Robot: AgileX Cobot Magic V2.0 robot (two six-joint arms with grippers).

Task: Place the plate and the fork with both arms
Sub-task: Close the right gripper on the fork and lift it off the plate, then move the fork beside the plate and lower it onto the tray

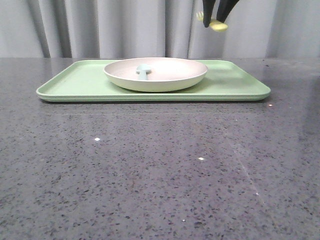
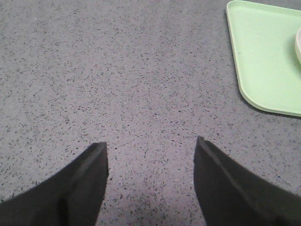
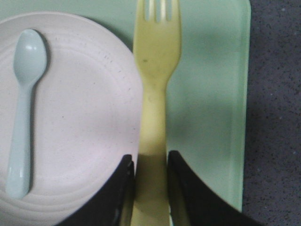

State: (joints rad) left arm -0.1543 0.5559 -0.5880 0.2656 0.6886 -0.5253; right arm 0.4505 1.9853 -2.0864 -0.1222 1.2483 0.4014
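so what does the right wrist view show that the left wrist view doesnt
Only the right wrist view shows the yellow fork clamped by its handle in the right pincer, held over the tray beside the plate, and the pale blue spoon lying in the plate.

Only the left wrist view shows the left pincer, open and empty above bare table, off the tray's corner.

Both show the green tray, part of the plate, and the speckled grey tabletop.

Layout: your tray (image 1: 75, 82) sits at the tabletop's (image 1: 150, 170) far side.
Plate (image 1: 165, 77) on tray, spoon (image 1: 143, 71) in plate; fork (image 1: 216, 24) held above tray's right part.
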